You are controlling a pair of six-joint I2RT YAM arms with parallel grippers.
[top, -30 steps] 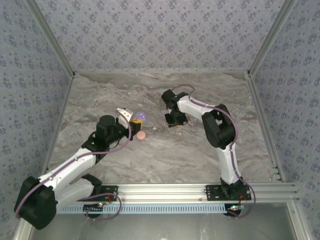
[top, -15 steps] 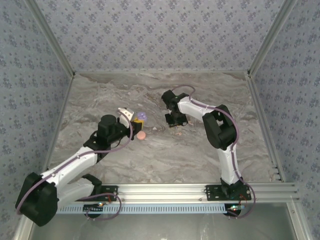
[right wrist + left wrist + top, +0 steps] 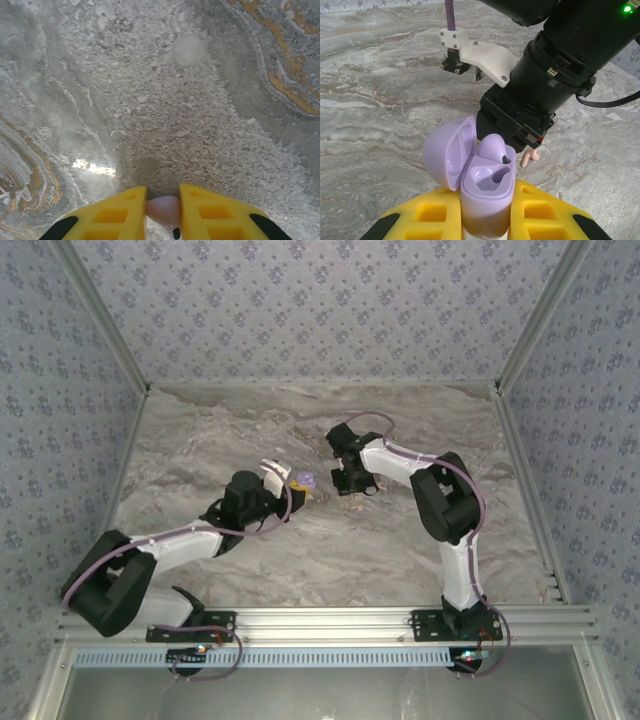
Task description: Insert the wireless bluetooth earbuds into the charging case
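Item 1, left gripper (image 3: 487,202): I log its yellow fingers (image 3: 432,212) clamped against the lower body of the lilac charging case (image 3: 485,185), which stands upright with its lid (image 3: 449,152) swung open to the left

Item 2, lilac earbud (image 3: 492,146): sits in the far well of the case, stem down

Item 3, right gripper (image 3: 163,199): fingers almost together, pinching a pinkish earbud (image 3: 164,207) low over the marble table (image 3: 190,100); I cannot tell whether the earbud touches the surface

Item 4, placement: from the left wrist, another pinkish earbud lies on the table beside the right gripper's black body, just beyond the case and to its right; from above, both grippers are near mid-table, close but apart
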